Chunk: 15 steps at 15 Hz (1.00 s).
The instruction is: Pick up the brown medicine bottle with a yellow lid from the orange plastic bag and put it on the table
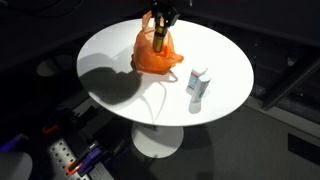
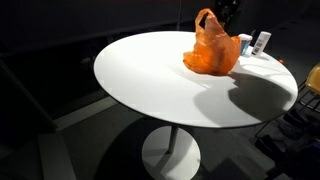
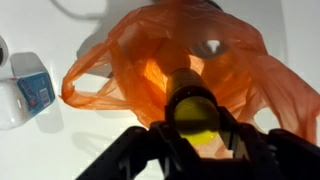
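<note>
The orange plastic bag (image 1: 156,55) lies on the round white table (image 1: 120,70); it also shows in an exterior view (image 2: 212,52) and in the wrist view (image 3: 130,60). My gripper (image 1: 160,28) is above the bag's opening, shut on the brown medicine bottle (image 1: 160,40) near its yellow lid. In the wrist view the yellow lid (image 3: 197,115) sits between my fingers (image 3: 198,128), with the brown body (image 3: 188,80) hanging down into the bag's mouth. In an exterior view (image 2: 225,12) my gripper is dark and hard to make out.
A white and blue box (image 1: 198,88) stands upright on the table beside the bag, with a small white item (image 1: 192,76) next to it; both show in an exterior view (image 2: 258,42) and the wrist view (image 3: 30,92). The surroundings are dark.
</note>
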Available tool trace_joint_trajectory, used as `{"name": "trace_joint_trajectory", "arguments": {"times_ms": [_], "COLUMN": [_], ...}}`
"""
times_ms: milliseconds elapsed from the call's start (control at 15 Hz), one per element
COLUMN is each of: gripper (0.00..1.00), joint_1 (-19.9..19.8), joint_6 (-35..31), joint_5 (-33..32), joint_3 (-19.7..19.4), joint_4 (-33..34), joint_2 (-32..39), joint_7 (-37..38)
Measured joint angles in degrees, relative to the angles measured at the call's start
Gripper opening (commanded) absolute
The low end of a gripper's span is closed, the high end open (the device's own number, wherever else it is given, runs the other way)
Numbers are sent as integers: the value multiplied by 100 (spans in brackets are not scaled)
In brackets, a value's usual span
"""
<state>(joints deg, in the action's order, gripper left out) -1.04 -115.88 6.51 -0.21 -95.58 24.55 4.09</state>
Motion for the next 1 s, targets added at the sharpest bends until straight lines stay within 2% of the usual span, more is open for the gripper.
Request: {"name": "trace_joint_trajectory", "arguments": {"times_ms": [333, 667, 1000], "gripper": [20, 20, 20], "joint_1": [-264, -440, -573], "joint_6": [505, 483, 273], "joint_5": [49, 49, 49], "joint_3": [-196, -423, -609], "joint_4": [553, 946, 1312], "joint_2": [-92, 122, 684], "joint_7": [105, 432, 807]}}
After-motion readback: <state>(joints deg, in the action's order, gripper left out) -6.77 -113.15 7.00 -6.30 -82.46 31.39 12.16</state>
